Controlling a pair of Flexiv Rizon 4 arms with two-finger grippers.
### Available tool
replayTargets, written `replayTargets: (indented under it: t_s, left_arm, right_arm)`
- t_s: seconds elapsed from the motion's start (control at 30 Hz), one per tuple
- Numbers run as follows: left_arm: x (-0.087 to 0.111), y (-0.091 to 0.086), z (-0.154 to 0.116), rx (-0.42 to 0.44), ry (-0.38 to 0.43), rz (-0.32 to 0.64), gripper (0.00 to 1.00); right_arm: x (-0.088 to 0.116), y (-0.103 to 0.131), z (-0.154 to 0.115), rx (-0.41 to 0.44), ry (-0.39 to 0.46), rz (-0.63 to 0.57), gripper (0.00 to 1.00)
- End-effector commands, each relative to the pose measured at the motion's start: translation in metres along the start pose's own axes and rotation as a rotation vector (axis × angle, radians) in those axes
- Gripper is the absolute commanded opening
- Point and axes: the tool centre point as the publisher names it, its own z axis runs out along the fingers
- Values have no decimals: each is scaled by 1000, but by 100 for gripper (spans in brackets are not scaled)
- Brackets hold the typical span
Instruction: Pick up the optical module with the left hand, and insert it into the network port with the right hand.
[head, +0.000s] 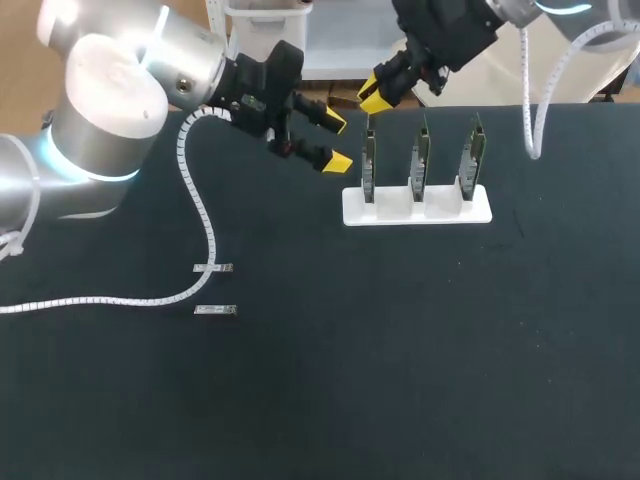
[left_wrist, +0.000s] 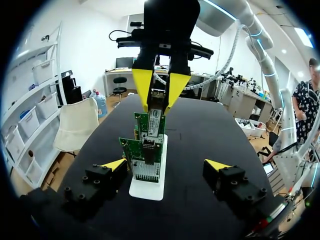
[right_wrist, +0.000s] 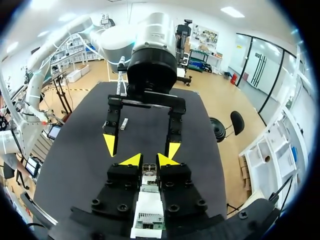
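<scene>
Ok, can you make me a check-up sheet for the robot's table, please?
Surface: black table, flat and dark.
Job's things: three green cards upright in a white stand; one optical module held above them; two spare modules lying flat on the table.
Clutter: nothing seen.
Hands: left hand open and empty, beside the stand; right hand shut on the optical module.
Cables: white ribbed cable from the left arm lies across the table; a second cable hangs from the right arm.
Surroundings: nothing seen reaching over the table.
</scene>
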Motion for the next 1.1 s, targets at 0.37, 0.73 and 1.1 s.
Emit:
replayTargets:
  t_s: [0.37,0.73,1.1]
  left_arm:
    - [-1,1,1,2,6,-2,100]
    - [-1,1,1,2,6,-2,100]
    - [-1,1,1,2,6,-2,100]
  right_arm:
    - [4,-5,7,10,20,21,0]
    - [9,-9,10,9,24,39,0]
    - [10,-10,13,8,23,55,0]
